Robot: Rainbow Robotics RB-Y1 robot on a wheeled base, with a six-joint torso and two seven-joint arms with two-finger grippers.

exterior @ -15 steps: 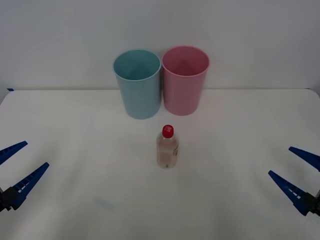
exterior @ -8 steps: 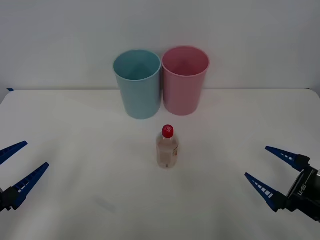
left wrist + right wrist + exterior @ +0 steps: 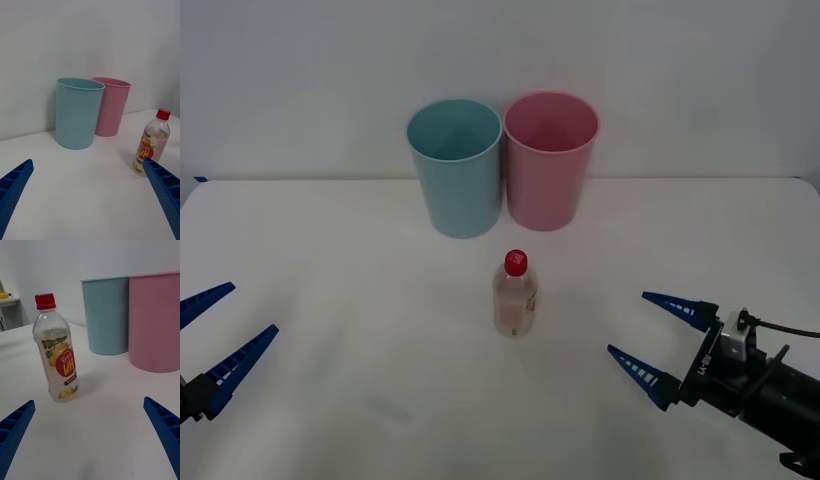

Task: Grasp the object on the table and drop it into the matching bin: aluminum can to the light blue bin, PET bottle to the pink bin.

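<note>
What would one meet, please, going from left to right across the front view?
Left gripper, open → light blue bin → PET bottle → pink bin → right gripper, open, all over the white table.

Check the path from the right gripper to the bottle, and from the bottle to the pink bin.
Nothing visible blocks either. Bare table lies between the open right gripper and the upright PET bottle, and between the bottle and the pink bin behind it.
</note>
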